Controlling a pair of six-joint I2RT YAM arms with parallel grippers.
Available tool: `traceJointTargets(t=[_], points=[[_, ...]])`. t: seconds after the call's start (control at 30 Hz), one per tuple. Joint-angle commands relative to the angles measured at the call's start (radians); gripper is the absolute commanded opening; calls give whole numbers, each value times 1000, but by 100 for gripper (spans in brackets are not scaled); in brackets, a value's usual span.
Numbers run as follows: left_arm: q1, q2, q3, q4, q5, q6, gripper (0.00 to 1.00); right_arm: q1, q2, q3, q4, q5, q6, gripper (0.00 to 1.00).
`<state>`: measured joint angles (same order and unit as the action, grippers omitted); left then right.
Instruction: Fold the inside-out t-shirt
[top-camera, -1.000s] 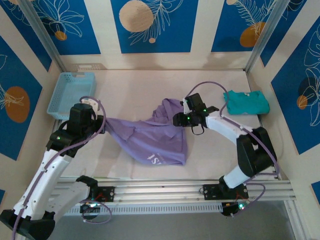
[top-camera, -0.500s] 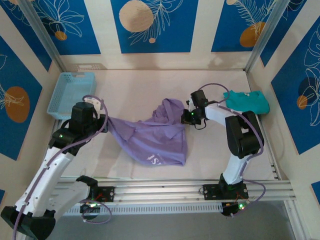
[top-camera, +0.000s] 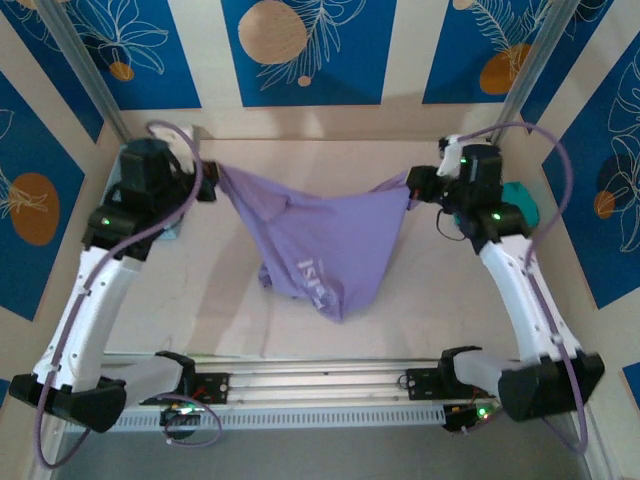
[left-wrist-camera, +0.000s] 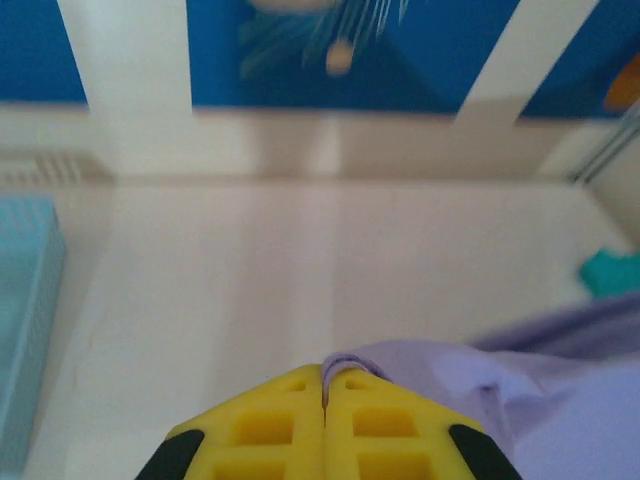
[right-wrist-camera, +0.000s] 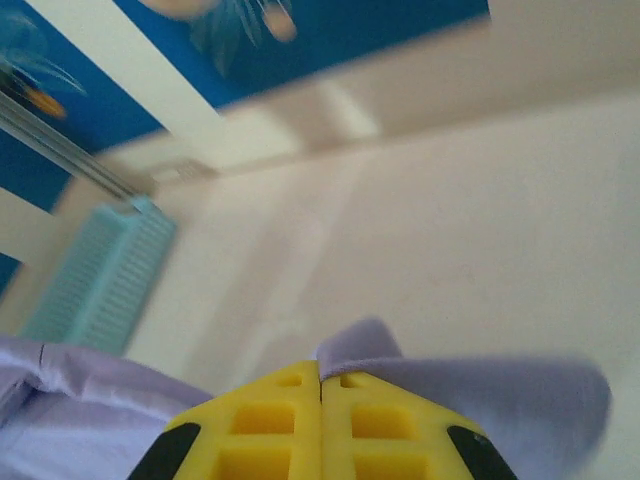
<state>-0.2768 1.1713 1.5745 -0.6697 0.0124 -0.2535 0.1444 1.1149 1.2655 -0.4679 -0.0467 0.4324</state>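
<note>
Now the inside-out t-shirt (top-camera: 325, 245) hangs spread between the two grippers over the middle of the table (top-camera: 230, 320). Its top edge is drawn into a sagging line from left to right, and its body droops to a point toward the near edge; whether that low tip touches the table cannot be told. A white print (top-camera: 310, 275) shows on the lavender cloth. The left gripper (top-camera: 208, 182) has the shirt's left corner at the far left, raised off the table. In its wrist view the yellow fingers (left-wrist-camera: 270, 425) are pressed together with a small fold of lavender fabric pinched between their tips, the rest trailing off to the right. The right gripper (top-camera: 410, 190) has the opposite corner at the far right, and its own yellow fingers (right-wrist-camera: 265, 430) are likewise clamped tight on a bunch of the cloth. A light blue basket (left-wrist-camera: 25, 320) sits on the table at the far left, largely behind the left arm in the top view. A folded teal shirt (top-camera: 522, 205) lies at the far right, partly covered by the right arm. Both are apart from the hanging t-shirt.
</note>
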Motion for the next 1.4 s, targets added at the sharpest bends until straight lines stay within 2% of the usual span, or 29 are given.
traceJointTargets(t=[0.0, 0.13, 0.3, 0.47, 0.53, 0.63, 0.7, 0.87, 1.07, 1.2, 1.37], points=[[82, 4, 156, 13, 46, -35, 0, 10, -93, 62, -72, 30, -20, 0], [214, 4, 201, 4, 100, -72, 0, 88, -152, 39, -67, 62, 0, 0], [307, -7, 94, -10, 89, -60, 0, 263, -112, -101, -29, 178, 13, 2], [317, -8, -110, 0, 83, -26, 0, 305, 110, -242, 103, 102, 59, 5], [315, -7, -182, 10, 93, -26, 0, 299, 255, -216, 114, 55, 42, 8], [316, -14, -280, 39, 117, -43, 0, 279, 467, -98, 35, 16, -17, 15], [317, -22, -333, 61, 142, -56, 0, 270, 522, -59, -6, 42, -56, 20], [316, -36, -406, 74, 150, -49, 0, 262, 425, -152, -14, 55, -63, 33], [317, -39, -422, 88, 165, -44, 0, 289, 300, -354, 41, 11, 20, 37], [316, -41, -434, 100, 173, -44, 0, 312, 303, -419, 90, 25, 24, 38], [317, -38, -437, 102, 184, -44, 0, 313, 366, -405, 143, 41, -7, 38]])
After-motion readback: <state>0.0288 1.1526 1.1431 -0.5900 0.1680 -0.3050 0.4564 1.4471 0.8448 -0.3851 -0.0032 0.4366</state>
